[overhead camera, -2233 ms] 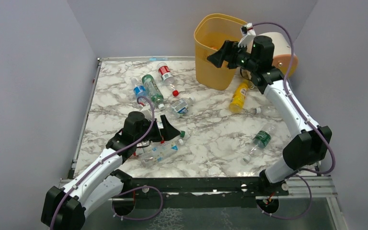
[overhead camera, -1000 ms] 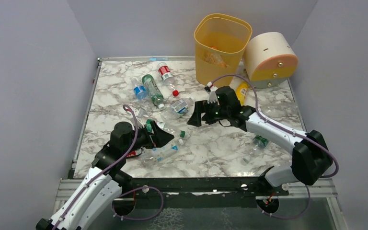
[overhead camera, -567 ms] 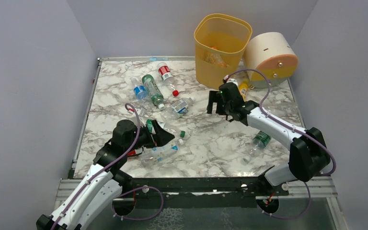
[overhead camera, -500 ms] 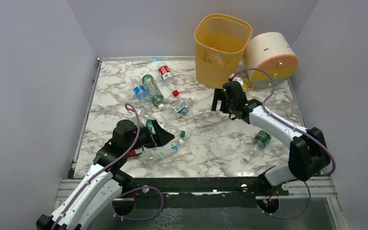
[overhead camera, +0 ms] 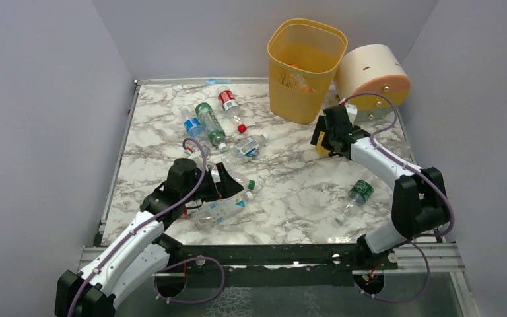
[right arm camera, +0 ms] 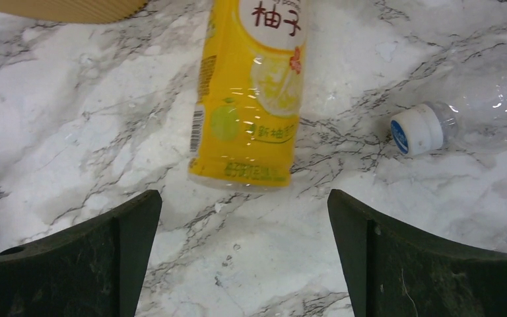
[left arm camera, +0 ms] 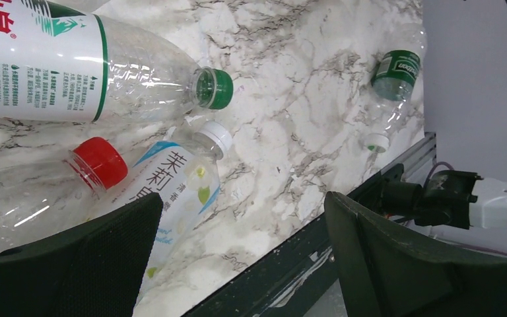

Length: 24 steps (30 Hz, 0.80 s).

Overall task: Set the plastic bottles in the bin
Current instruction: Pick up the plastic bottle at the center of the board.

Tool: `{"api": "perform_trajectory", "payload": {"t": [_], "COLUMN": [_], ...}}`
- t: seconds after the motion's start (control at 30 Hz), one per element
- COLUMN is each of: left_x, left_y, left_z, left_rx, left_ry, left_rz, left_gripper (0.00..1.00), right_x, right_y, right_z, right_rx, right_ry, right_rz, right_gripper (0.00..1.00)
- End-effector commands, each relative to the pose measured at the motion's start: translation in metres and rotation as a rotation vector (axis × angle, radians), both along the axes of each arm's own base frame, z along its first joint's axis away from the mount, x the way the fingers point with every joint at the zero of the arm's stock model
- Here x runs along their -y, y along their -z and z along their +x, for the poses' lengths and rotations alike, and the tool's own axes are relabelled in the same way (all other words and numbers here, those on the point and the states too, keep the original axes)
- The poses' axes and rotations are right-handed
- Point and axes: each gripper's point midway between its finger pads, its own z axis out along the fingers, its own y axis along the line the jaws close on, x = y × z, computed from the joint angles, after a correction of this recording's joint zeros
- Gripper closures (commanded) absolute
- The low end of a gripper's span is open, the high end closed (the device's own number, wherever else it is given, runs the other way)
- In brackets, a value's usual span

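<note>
One yellow bottle (right arm camera: pixel 251 99) lies flat; the bin (overhead camera: pixel 297 99) stands upright, translucent orange.

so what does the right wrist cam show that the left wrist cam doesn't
Only the right wrist view: a yellow bottle lying on its side just beyond the right claw, and a clear bottle to its right.
Only the left wrist view: a green-capped bottle, a red-capped bottle and a white-capped bottle bunched together by the left claw, plus a green-labelled bottle farther off.
Both: the marble table, and an open claw holding nothing.
</note>
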Motion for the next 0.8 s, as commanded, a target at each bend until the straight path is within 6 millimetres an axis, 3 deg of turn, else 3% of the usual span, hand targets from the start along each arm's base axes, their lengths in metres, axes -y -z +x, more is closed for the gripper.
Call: {"api": "perform_trajectory", "payload": {"t": [0.0,0.23,0.53,0.77], "left_x": [0.003,0.008,0.017,0.022], "left_y": [-0.002,0.005,0.013,0.016], "left_z": [0.016,0.027,0.024,0.018], "left_rx": [0.053,0.052,0.057,0.054], "left_ry": [-0.004,0.008,0.03,0.037], "left_rz": [0.026,0.072,0.128,0.138], "left_gripper": [0.01,0.01,0.01,0.01], "right_x": [0.018,0.016,0.011,0.011], "right_y": [0.0,0.016,0.039,0.048], "right_z": [0.013,0.025,0.035,0.043], "right_rx": [0.01,-0.014,-0.047,-0.052], "right_ry": [0.055,0.045,0.033,0.029], "right_rz": [-0.023,-0.008,-0.005,-0.008], "right_gripper": [0.01,0.01,0.0,0.14]}}
